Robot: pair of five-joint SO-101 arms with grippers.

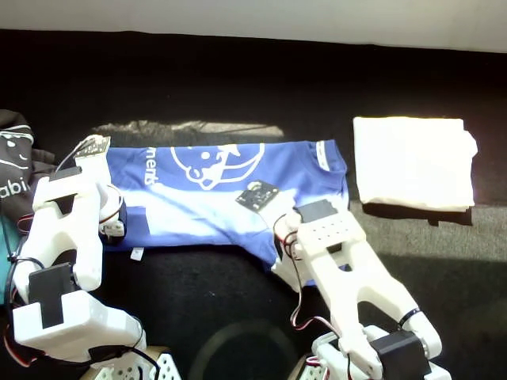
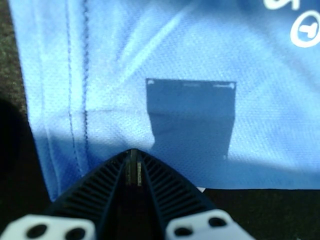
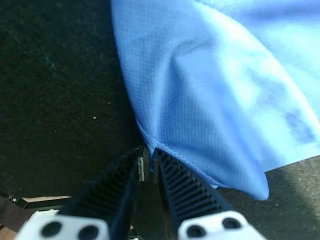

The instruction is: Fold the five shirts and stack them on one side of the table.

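A blue shirt (image 1: 206, 198) with a white print lies spread across the middle of the black table. In the left wrist view my left gripper (image 2: 134, 162) is shut, pinching the blue shirt (image 2: 200, 50) just inside its stitched hem. In the high view the left gripper (image 1: 119, 224) sits at the shirt's left end. My right gripper (image 3: 148, 159) is shut on the edge of the blue shirt (image 3: 225, 100), whose cloth rises in a fold beyond it. From above, the right gripper (image 1: 281, 247) is at the shirt's near right corner.
A folded white shirt (image 1: 412, 162) lies at the back right. Dark crumpled clothing (image 1: 16, 158) is heaped at the left edge beside the left arm. Bare black table (image 1: 238, 79) stretches behind the blue shirt and between the arm bases.
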